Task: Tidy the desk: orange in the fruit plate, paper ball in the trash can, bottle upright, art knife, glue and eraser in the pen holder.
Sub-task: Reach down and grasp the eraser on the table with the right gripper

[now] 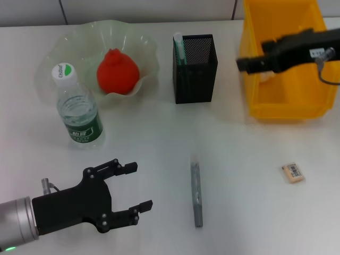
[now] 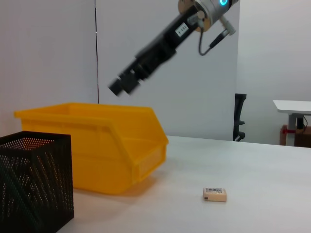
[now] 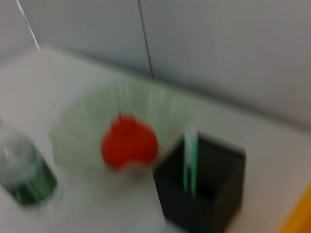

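The orange (image 1: 117,71) lies in the pale-green fruit plate (image 1: 69,40). In front of the plate the bottle (image 1: 78,114) stands upright. A white-and-green stick (image 1: 178,47), perhaps the glue, pokes out of the black mesh pen holder (image 1: 195,69). The grey art knife (image 1: 196,194) lies flat at front centre, and the eraser (image 1: 293,173) lies at front right. My left gripper (image 1: 139,186) is open and empty, low at the front left, left of the knife. My right gripper (image 1: 245,64) hovers over the left rim of the yellow trash can (image 1: 284,101). The paper ball is partly in view inside the can.
The left wrist view shows the trash can (image 2: 97,141), the pen holder (image 2: 34,184), the eraser (image 2: 215,194) and my right gripper (image 2: 121,86) above the bin. A wall stands behind the table's far edge.
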Available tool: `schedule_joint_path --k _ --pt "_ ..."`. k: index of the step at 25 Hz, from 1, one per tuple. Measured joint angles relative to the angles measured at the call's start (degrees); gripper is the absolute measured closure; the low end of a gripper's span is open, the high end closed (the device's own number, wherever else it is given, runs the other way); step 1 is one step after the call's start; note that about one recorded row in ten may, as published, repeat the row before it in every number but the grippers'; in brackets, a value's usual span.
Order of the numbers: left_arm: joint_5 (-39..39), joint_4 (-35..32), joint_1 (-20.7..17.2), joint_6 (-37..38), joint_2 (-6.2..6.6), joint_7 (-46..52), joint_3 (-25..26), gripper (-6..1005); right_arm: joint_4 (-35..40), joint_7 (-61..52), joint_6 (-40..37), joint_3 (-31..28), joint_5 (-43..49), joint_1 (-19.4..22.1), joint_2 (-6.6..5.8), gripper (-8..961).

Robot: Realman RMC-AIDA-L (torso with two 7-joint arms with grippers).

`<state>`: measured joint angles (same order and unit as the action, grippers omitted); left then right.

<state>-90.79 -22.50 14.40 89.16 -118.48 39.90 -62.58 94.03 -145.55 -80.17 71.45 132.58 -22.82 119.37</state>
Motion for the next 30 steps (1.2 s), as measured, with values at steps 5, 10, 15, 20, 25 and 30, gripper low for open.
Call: schedule_joint_path --k 5,10,15,20,25,30 --pt "0.0 0.0 0.0 0.1 0.03 0.0 0.0 197 2.6 -6.8 -10.0 1.2 6.9 -2.0 0.05 195" --pt "-0.3 -0.1 0.1 0.0 0.0 0.1 0.0 197 0.0 -8.7 -14.1 2.5 9.5 -2.3 -0.03 198" --pt "-0.8 -0.2 0.2 0.0 0.0 0.4 0.0 197 -3.5 -10.2 -14.8 6.1 14.0 -2.5 0.01 201" --pt "-0.9 -0.1 0.2 0.0 0.0 0.5 0.0 197 -5.6 -12.8 -15.6 10.0 18.2 -3.2 0.03 203" --pt "-1.0 0.0 0.2 0.0 0.0 0.5 0.0 197 -8.7 -13.2 -15.3 10.9 18.6 -3.9 0.06 206" --pt "-1.2 0.0 0.2 0.0 0.0 0.5 0.0 197 -11.1 -13.6 -14.7 11.0 20.9 -4.5 0.15 208"
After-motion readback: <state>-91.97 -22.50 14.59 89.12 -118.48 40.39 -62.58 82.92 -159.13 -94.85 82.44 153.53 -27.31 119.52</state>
